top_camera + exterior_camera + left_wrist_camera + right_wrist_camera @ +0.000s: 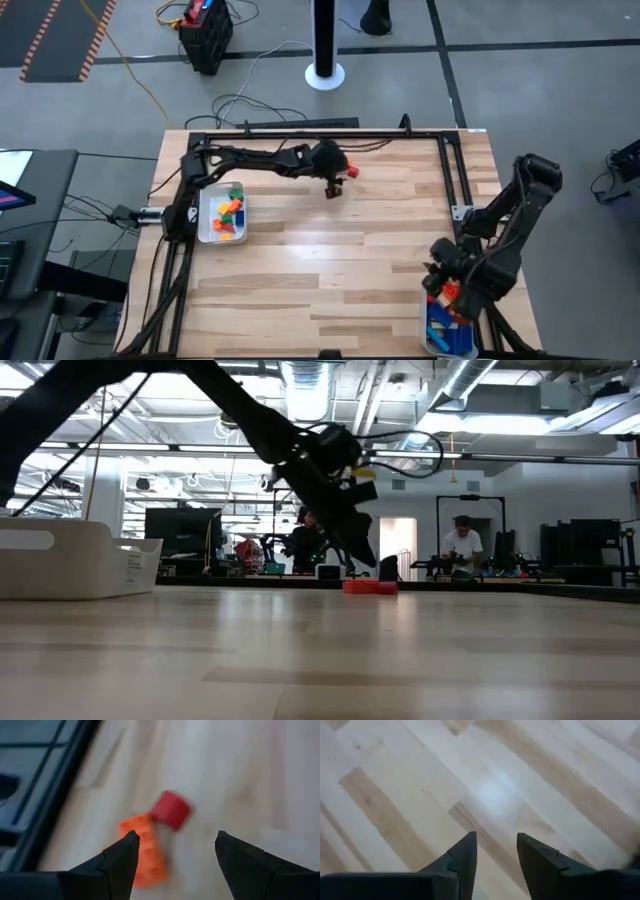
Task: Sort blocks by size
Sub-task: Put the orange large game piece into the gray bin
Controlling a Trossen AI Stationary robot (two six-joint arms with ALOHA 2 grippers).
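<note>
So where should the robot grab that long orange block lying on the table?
Probably across its two long sides, near the middle, coming straight down from above. The orange block lies flat on the table, and the red block crowds one end. The left gripper is open above it, so it likely only needs lining up.

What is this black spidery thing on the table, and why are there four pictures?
It is a robot with two black arms, sorting toy blocks by size. One picture looks down from above, one peeks across the tabletop, and two come from little cameras on each wrist.

The left hand hangs open over the far middle of the table, next to a red block and an orange block lying there. It holds nothing.

The right hand is open too, empty, near the white tray at the right front corner. Another white tray on the left has blocks in it as well.
</note>
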